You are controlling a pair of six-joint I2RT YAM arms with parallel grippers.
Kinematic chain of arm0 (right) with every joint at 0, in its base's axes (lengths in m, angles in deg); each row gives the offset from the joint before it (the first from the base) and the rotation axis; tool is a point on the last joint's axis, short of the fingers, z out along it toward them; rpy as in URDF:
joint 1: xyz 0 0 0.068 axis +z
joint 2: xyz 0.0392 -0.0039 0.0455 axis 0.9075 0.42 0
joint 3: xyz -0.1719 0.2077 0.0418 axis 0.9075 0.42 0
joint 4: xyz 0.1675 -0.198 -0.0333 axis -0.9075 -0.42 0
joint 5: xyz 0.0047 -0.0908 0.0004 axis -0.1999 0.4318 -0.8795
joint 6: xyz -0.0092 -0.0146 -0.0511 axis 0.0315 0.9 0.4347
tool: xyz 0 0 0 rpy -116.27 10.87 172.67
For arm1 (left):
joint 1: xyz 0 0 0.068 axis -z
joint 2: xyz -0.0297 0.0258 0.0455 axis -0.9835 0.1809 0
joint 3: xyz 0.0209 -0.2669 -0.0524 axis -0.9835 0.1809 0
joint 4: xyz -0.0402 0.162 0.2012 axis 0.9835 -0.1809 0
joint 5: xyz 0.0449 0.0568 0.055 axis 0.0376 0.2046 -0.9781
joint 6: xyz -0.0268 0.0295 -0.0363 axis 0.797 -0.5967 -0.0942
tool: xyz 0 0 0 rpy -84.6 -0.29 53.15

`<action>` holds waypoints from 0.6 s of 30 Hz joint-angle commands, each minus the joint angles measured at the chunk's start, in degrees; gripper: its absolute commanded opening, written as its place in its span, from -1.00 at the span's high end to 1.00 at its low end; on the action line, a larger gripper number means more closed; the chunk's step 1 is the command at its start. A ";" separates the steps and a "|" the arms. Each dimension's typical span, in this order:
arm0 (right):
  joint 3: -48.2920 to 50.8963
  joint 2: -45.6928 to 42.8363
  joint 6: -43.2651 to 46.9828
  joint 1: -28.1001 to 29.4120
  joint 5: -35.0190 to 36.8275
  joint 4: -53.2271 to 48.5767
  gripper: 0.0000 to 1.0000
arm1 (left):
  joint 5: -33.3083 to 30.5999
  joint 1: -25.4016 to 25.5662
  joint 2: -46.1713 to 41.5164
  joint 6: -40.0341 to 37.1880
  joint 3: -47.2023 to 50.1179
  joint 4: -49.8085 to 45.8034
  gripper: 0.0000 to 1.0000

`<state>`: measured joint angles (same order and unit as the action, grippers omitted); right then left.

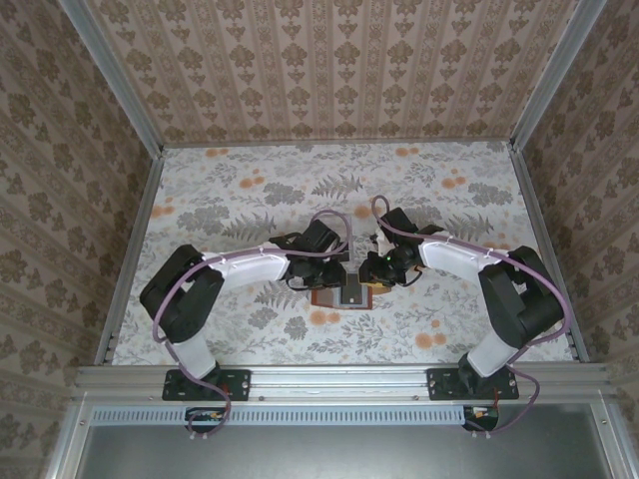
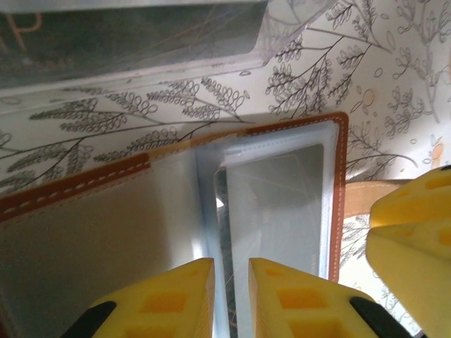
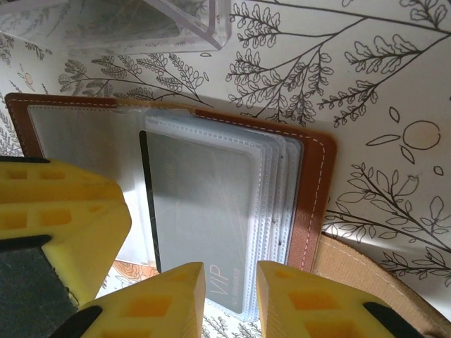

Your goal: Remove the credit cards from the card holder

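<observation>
Over open card holder [image 3: 311, 190], left gripper [image 2: 231, 273], right gripper [image 3: 230, 276], each nearly closed, hold unclear.

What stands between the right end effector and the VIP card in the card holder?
Nothing solid. The right end effector hangs over the lower end of the grey VIP card, fingers apart. Only a clear sleeve of the card holder seems to cover the card; whether its lower end is free, I cannot tell.

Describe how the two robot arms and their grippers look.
The left arm and right arm have white shells between black joints, black bases and a purple cable looping alongside. The left gripper and right gripper have blocky yellow fingers with square recesses.
</observation>
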<state>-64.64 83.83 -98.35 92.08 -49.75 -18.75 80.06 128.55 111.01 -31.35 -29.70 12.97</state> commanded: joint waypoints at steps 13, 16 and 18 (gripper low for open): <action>0.44 1.18 0.41 0.33 -0.13 -0.46 0.44 | 3.96 -0.96 3.73 1.99 0.66 4.90 0.60; 0.38 1.37 0.54 0.33 -0.19 -0.47 0.44 | 3.28 -0.94 2.62 2.07 0.71 4.32 0.61; 0.36 1.50 0.58 0.33 -0.22 -0.49 0.44 | 2.57 -0.97 1.61 2.01 0.64 3.48 0.61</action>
<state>-64.62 84.70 -98.30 92.08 -49.75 -18.77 83.15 127.89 114.10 -30.02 -29.65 17.35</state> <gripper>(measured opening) 0.279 0.198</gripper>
